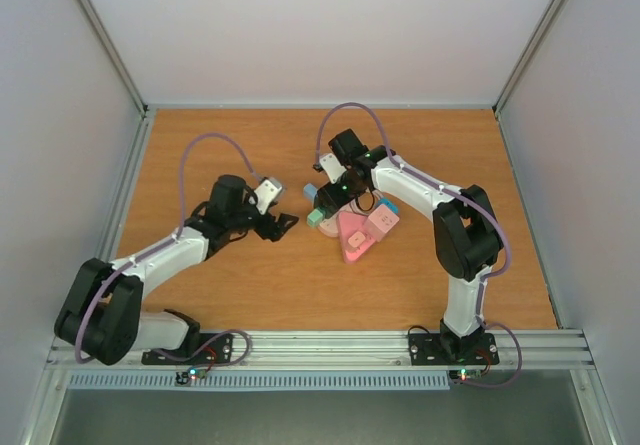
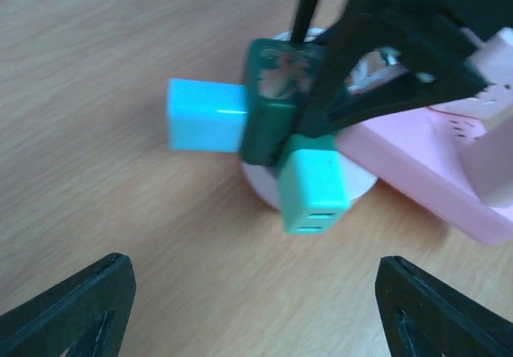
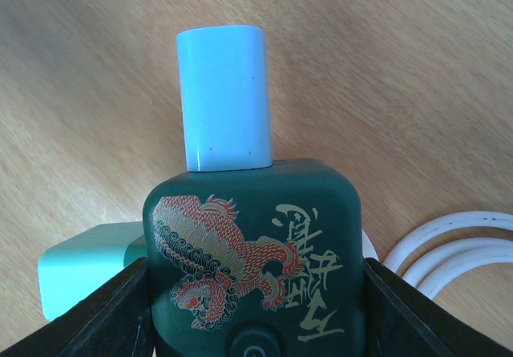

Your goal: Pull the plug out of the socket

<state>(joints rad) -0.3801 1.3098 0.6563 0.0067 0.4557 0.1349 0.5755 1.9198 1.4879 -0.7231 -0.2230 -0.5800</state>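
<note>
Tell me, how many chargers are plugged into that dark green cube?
2. A light blue charger juts from one side of the dark green cube, and a mint-green charger from an adjoining side. Faces out of sight may hold more.

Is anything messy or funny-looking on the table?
Nothing looks broken or spilled. The green socket cube is held in the right gripper, with a blue plug and a mint plug sticking out of different sides.
</note>
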